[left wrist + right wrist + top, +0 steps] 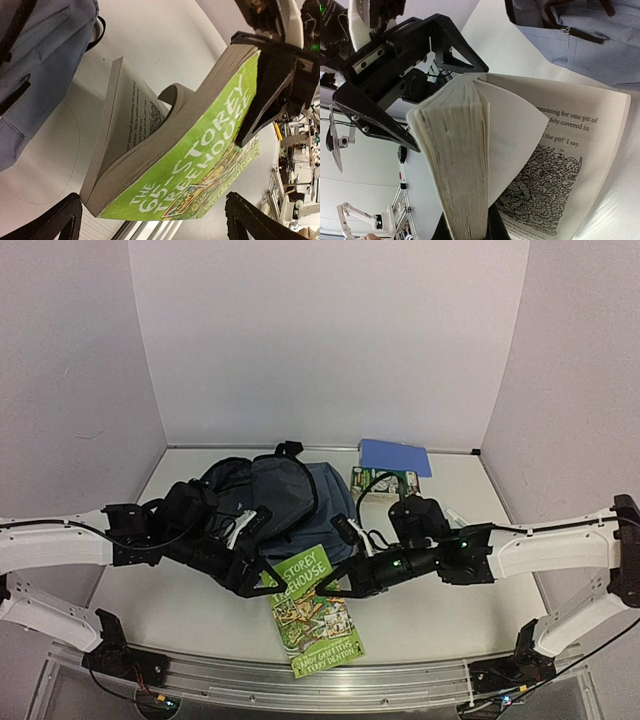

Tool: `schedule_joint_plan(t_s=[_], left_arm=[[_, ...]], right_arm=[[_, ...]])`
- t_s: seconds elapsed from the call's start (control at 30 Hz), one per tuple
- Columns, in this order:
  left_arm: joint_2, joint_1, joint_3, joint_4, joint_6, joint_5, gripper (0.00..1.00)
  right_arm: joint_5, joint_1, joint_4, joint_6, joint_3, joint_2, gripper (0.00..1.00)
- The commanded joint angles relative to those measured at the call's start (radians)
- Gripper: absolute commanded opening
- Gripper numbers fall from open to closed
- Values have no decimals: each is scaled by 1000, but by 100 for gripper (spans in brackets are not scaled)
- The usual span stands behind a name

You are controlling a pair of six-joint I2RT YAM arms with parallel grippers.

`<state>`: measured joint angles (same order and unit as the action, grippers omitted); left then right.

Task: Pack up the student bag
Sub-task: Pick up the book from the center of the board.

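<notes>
Book (315, 610), one edge clamped in my R pincer (350, 575), pages splayed. My L pincer (268, 582) stood apart beside it, empty. Behind lay the student bag (270, 500) on worktop (430, 610). Risk: loose pages cd crease or slip fr. grip.

One student bag (275, 502) lies on the single table (450, 610). Two printed books are in view: one green paperback (318, 625) at the bag's front edge and one green-and-white book (385, 483) just beside the bag's right rear. One flat blue notebook (395, 456) lies behind the bag's right rear corner. Two arms reach in, a left arm (60, 545) and a right arm (550, 545), one on either side of the bag. They carry two grippers, the left gripper (266, 583) and the right gripper (338, 580), both at the bag's front.
</notes>
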<state>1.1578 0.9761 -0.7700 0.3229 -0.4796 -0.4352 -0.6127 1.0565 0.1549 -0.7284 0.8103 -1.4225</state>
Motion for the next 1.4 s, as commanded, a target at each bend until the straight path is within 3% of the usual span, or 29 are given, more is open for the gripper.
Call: schedule_joint_plan(t_s=[0.0,0.27,0.57,0.73,0.83,1.0,1.2,1.3,1.37], left_arm=[[34,1,-63,56,91,-95,100],[35,-6,-80,62,108,-82,100],[80,-8,-120,1,75,-284,96],[105,-11,-121,16,81,-292,73],[109,-13,-112,16,73,-287,64],[108,-13,-107,10,67,-296,35],[92,-22,-94,0,46,-272,3],[71,-34,-70,-26,25,-261,0],[53,-50,-56,-41,5,-249,0]], right_arm=[[-145,14,78,46,83,6,0],[-209,27,77,54,94,3,0],[-252,69,78,75,148,-57,0],[-213,73,76,82,149,-54,0],[-172,74,75,81,139,-40,0],[-95,70,57,87,137,-15,0],[38,51,6,107,137,42,13],[97,30,-25,112,133,74,18],[138,15,-45,111,132,90,32]])
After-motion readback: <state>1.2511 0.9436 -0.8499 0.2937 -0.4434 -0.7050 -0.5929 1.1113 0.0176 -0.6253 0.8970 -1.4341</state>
